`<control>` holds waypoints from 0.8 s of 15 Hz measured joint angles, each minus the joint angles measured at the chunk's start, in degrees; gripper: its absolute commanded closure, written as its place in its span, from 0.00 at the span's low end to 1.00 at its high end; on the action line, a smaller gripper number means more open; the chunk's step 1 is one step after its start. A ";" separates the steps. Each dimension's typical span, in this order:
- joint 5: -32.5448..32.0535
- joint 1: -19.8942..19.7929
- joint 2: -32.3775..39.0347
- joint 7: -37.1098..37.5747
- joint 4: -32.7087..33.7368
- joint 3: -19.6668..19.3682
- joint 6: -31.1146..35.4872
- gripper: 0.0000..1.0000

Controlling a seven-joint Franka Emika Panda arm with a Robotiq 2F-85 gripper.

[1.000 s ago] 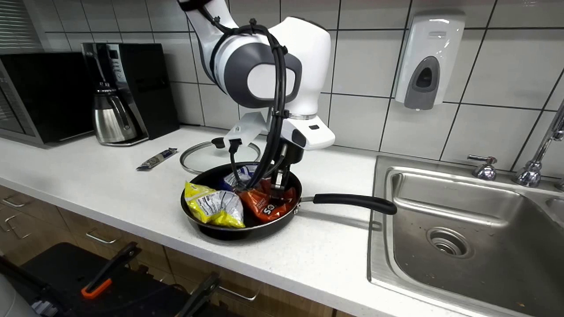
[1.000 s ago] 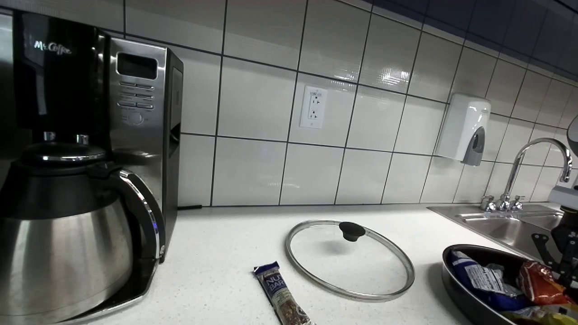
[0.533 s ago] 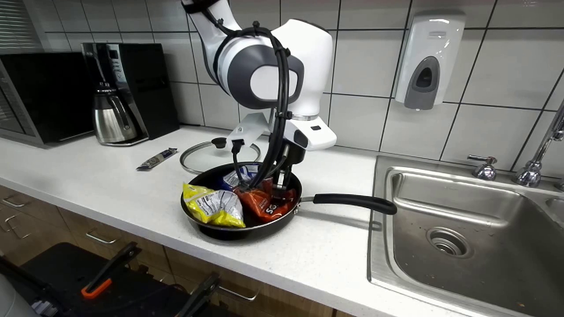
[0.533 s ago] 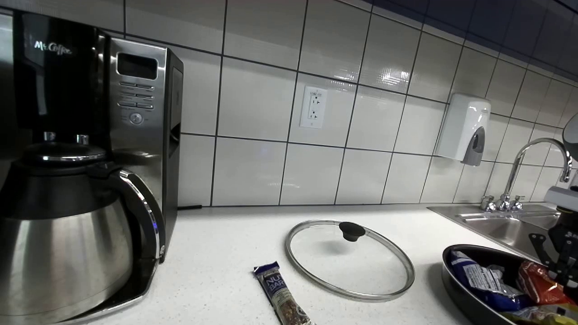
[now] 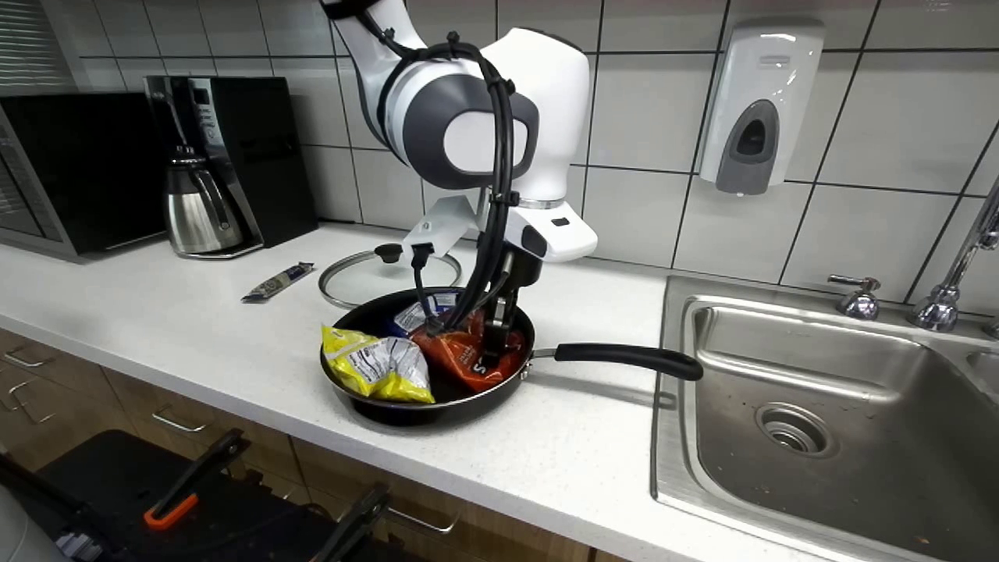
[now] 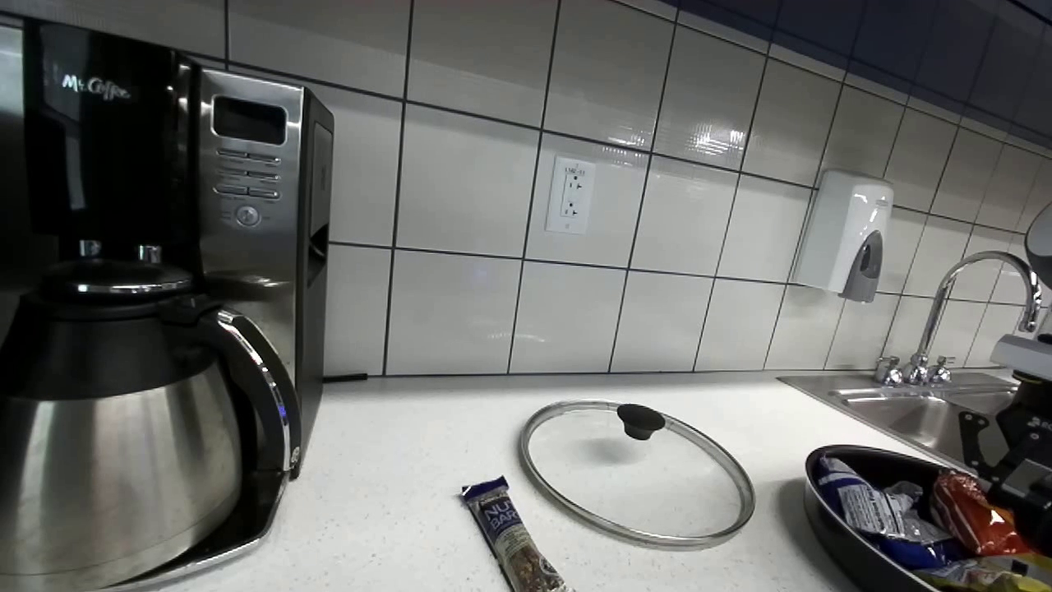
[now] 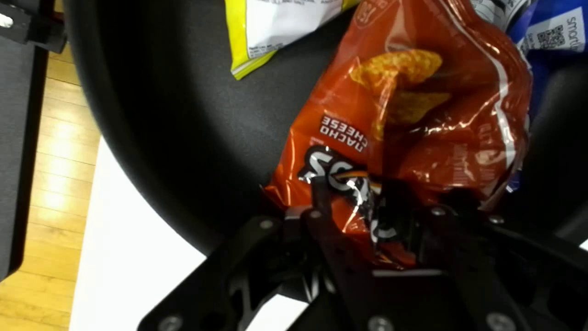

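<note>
A red nacho cheese chip bag lies in a black frying pan, visible in both exterior views. My gripper reaches down into the pan over one end of this bag. Its fingers stand apart, with the crumpled end of the red bag in the gap between them. Beside the red bag sit a yellow and white bag and a blue bag with a white label. Dark fingers and shadow make it hard to see whether the pads touch the foil.
The pan's black handle points toward the steel sink. Behind the pan lies a glass lid; a nut bar lies near it. A coffee maker and a soap dispenser are farther off.
The gripper's jaws have spread apart at the red bag's end. The arm has shifted slightly, and the red bag has moved a little in the pan. Other things look unmoved.
</note>
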 measured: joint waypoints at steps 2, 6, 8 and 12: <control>-0.10 0.02 -0.81 0.02 0.00 0.00 0.08 0.14; -1.17 0.03 -3.02 0.55 -0.02 -0.01 0.47 0.00; -1.84 0.05 -3.91 0.75 -0.02 -0.01 0.66 0.00; -3.41 0.79 -5.22 1.05 0.19 0.36 1.09 0.00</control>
